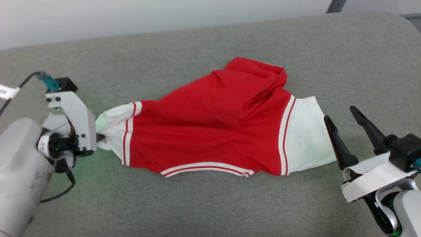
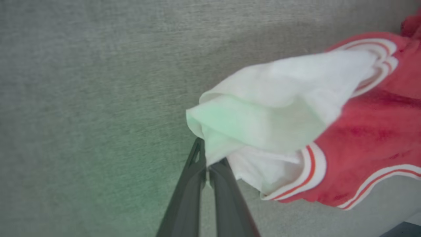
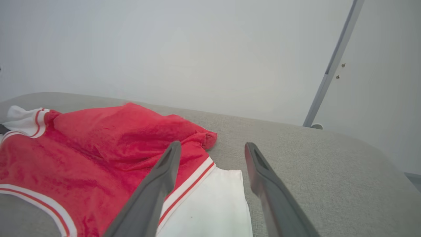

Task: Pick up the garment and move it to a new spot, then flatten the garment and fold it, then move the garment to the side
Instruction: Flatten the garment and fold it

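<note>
**A:** Grey upholstery (image 1: pixel 204 207) runs under everything, with a pale wall (image 1: pixel 131 16) behind. Where is the garment?

**B:** The garment (image 1: pixel 210 131) lies mid-cushion. Its long axis runs left to right across the robot's front. The striped hem faces the robot, and a bunched red hump sits on the far side.

**A:** And the claws?

**B:** The left claw (image 2: pixel 208 163) is pinched together on the left white end (image 1: pixel 113 131). The right claw (image 1: pixel 338 112) stands apart just beside the right white end (image 1: pixel 307 131), holding nothing.

**A:** How do we flatten it well?

**B:** I'd clamp the right claw on that free white corner. Then draw both ends apart, low and evenly, so the hump slides out and the whole thing doesn't drag sideways.
</note>
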You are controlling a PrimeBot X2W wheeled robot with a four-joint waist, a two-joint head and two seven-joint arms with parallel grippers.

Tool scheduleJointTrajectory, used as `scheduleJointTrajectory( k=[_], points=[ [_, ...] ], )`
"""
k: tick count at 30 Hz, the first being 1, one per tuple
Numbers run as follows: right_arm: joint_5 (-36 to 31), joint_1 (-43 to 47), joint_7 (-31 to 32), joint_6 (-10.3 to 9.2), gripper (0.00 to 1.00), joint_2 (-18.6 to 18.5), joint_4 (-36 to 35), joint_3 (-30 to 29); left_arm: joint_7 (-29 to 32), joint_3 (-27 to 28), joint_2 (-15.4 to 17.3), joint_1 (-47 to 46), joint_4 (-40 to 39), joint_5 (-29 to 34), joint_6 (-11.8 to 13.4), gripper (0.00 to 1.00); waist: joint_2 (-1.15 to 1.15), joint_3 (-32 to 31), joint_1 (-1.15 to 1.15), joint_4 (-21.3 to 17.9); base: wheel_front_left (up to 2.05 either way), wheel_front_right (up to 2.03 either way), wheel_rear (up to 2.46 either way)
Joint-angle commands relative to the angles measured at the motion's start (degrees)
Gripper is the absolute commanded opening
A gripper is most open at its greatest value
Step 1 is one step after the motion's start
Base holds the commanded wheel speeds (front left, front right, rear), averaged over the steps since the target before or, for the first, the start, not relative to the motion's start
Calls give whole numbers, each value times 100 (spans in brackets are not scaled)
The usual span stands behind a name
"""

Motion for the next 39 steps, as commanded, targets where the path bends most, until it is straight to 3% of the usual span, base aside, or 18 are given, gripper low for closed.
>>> scheduleJointTrajectory(
  k=[1, 5, 7, 8, 9, 10, 17, 22, 31, 35, 39],
  points=[
    [-28, 0, 2, -9, 100, -36, -19, 16, -29, 0, -33, 73, -10, -11, 29, 0, 0, -7, 0, 39, 0, 0, 0],
    [-24, -9, 89, -9, 100, -98, -81, 58, -173, 32, -35, 160, -24, -12, 87, 0, 0, 18, 0, 19, 0, 0, 0],
    [-30, 5, 134, -9, 100, -152, -86, 80, -280, 38, -69, 200, -19, 7, 114, 15, 0, 4, 0, 14, 0, 0, 0],
    [-23, 24, 162, -9, 100, -179, -96, 89, -355, 38, -79, 217, -35, 32, 96, 43, 0, -10, 0, 17, 0, 0, 0],
    [-10, 42, 191, -9, 100, -204, -108, 99, -463, 60, -71, 222, -34, 43, 108, 96, 0, -18, 0, 26, 0, 0, 0],
    [-10, 57, 225, -9, 100, -237, -109, 121, -556, 68, -75, 236, -27, 67, 117, 100, 0, -36, 0, 42, 0, 0, 0],
    [16, 138, 506, -9, 100, -489, -163, 362, -1667, 266, -33, 431, -154, 207, -17, 100, 0, -227, 0, 238, 0, 0, 0],
    [196, 184, 936, -9, 100, -892, -203, 898, -3159, 364, -61, 781, -603, 555, -87, 100, 0, -350, 0, 451, 0, 0, 0],
    [944, -99, 2132, -9, 100, -2382, -677, 2276, -5513, 362, -441, 1874, -1513, 1261, 422, 100, 0, -295, 0, 898, 0, 0, 0],
    [1298, -426, 2652, -9, 100, -3069, -983, 2797, -5775, 578, -656, 2305, -1958, 1612, 677, 100, 0, -146, 0, 1100, 0, 0, 0],
    [1704, -857, 3103, -9, 100, -3607, -1238, 3375, -5774, 1266, -972, 2845, -2667, 2233, 847, 100, 0, 33, 0, 1325, 0, 0, 0]
  ],
)
